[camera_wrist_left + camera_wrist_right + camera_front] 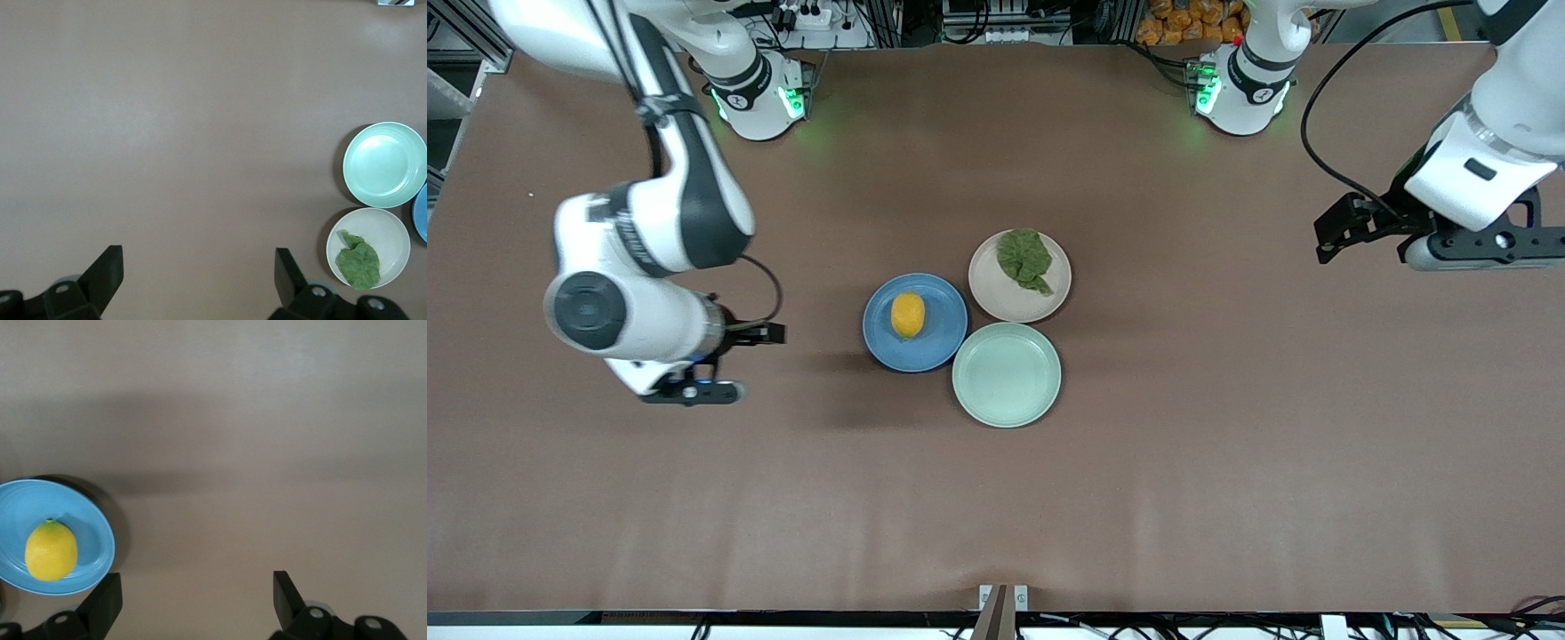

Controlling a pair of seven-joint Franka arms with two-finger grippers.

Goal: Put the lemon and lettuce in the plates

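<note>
The right gripper [193, 603] hangs released over bare table toward the right arm's end, beside the blue plate [915, 322], its fingers spread wide with nothing between them. The left gripper [197, 280] is also released and empty, up over bare table toward the left arm's end, well apart from the plates.

The lemon [908, 315] lies in the blue plate, near its middle. The lettuce [1025, 259] lies in the beige plate [1020, 276], on the part of it farther from the front camera than the blue plate. A mint-green plate [1007, 374] sits empty, touching or just beside the other two and nearer the camera.

Both items look placed, so the task seems done. The remaining risk is small: the lemon could roll on the shallow plate if an arm sweeping low nudged the rim, and the three plates crowd together, so a push on one would shift the others.

In both wrist views only the fingertips show; the gripper bodies are cut off. In the front view the right gripper is partly covered by its own arm.
</note>
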